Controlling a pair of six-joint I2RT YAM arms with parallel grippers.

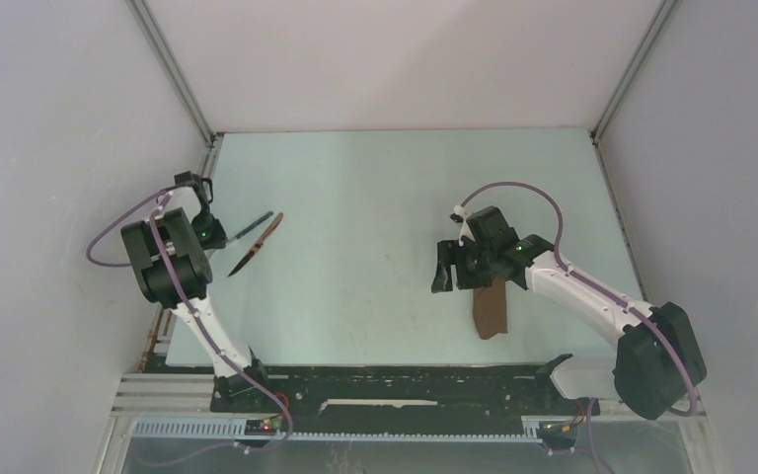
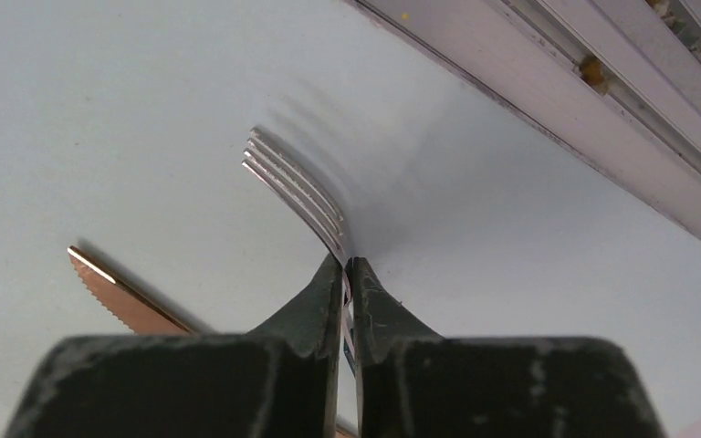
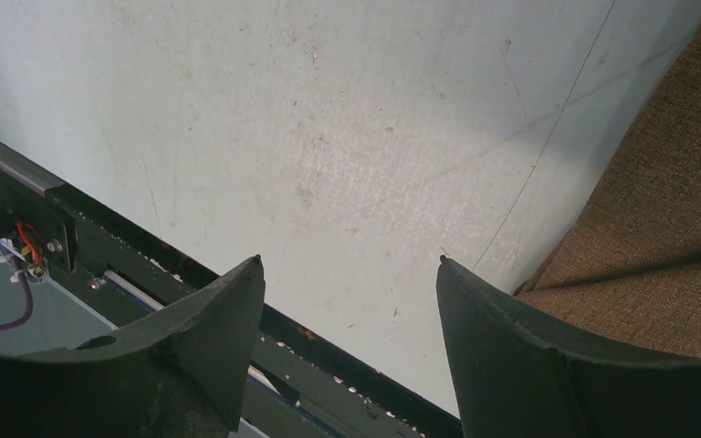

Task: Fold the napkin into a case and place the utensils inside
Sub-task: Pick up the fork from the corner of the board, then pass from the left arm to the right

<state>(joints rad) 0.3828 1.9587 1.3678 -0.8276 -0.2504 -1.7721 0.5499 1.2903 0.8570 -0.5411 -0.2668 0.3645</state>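
So, left gripper (image 2: pixel 347 265): pressed together on the neck of the fork, its two dark, scuffed fingers (image 2: pixel 306 310) meeting with only the thin metal between them.
Fork (image 2: pixel 297 196): four bright silver tines, finely ridged and gently curved, reaching straight out ahead of the fingertips; a soft shadow fans beside them.
Knife (image 2: pixel 114 292): thin, flat and reddish-brown with a coppery sheen, a serrated edge and a pointed tip. It lies on the table just left of the left gripper's fingers, apart from the tines.
Right gripper (image 3: pixel 349 265): spread wide with nothing between its curved, matte black fingers, which hang over bare table.
Case (image 3: pixel 657 237): coarse-woven brown cloth, a narrow folded strip just to the right of the right gripper's fingers. A fold edge casts a dark line across it.
Case contents: the opening does not show, so I cannot tell. Both utensils are over by the left gripper, well apart from the cloth.
Table (image 3: pixel 329 137): pale blue-green, smooth, with faint scratches and a scuffed patch.
Cut off or hidden: the fork's handle and the knife's handle end vanish behind the left fingers in the wrist view. From above, the right gripper covers the case's far end. Whether the tines touch the table is unclear.
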